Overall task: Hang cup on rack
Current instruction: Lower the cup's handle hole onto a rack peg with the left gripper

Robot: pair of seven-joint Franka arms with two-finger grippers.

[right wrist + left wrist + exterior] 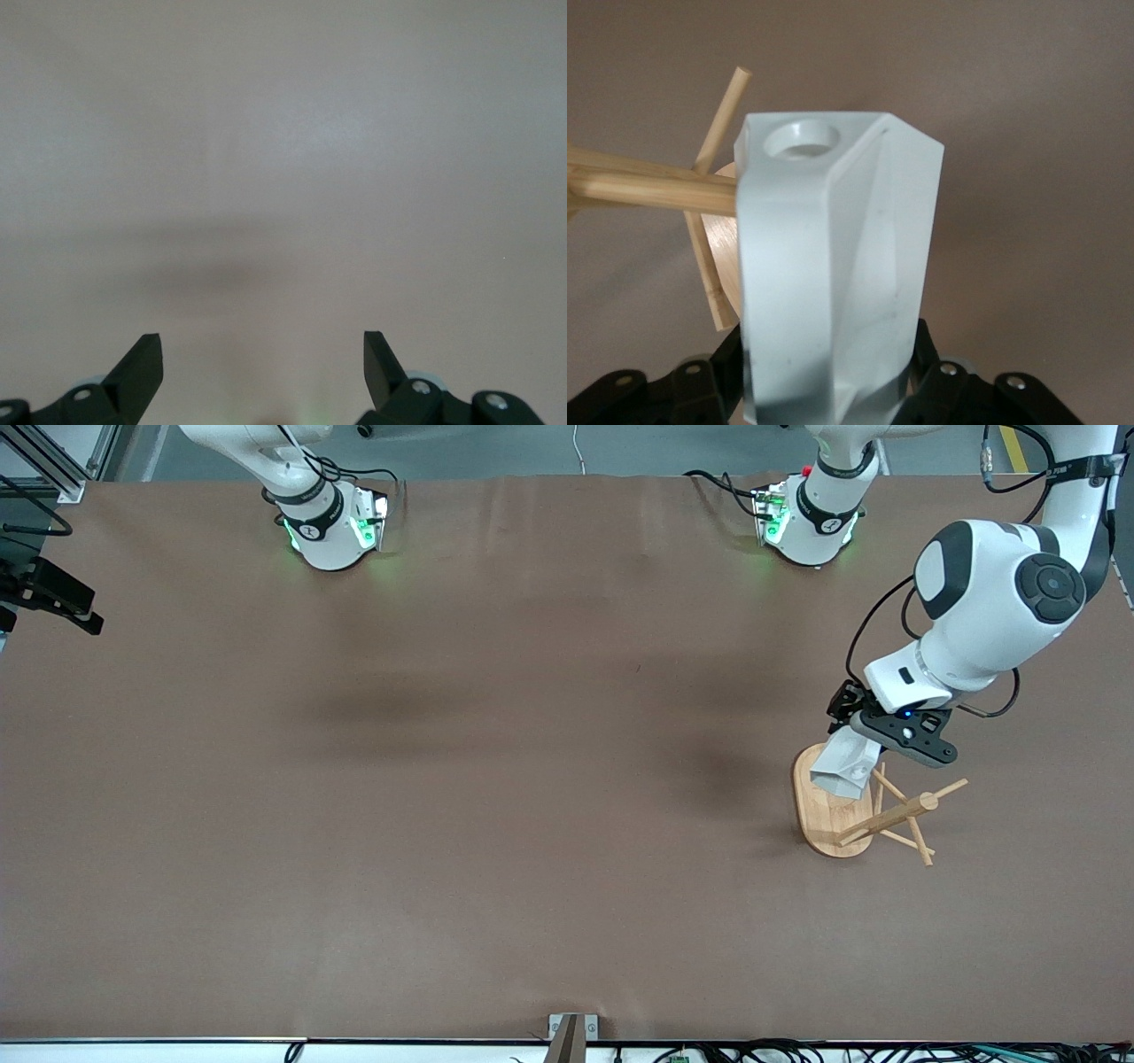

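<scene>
The white faceted cup [846, 766] is held in my left gripper [852, 746], which is shut on it, over the end of the rack's oval base [819, 819] that lies farther from the front camera. The bamboo rack [895, 815] stands at the left arm's end of the table, its pegs angled out. In the left wrist view the cup [833, 266] fills the middle, its handle hole [802, 140] showing, with the gripper [830, 376] clamped on its lower part. The rack's post runs up to the cup's side; its foot is hidden. My right gripper [263, 359] is open over bare table.
The two arm bases [332, 531] [806, 522] stand along the table edge farthest from the front camera. A black device [53, 593] juts in at the right arm's end. A small metal bracket [571, 1032] sits at the nearest edge.
</scene>
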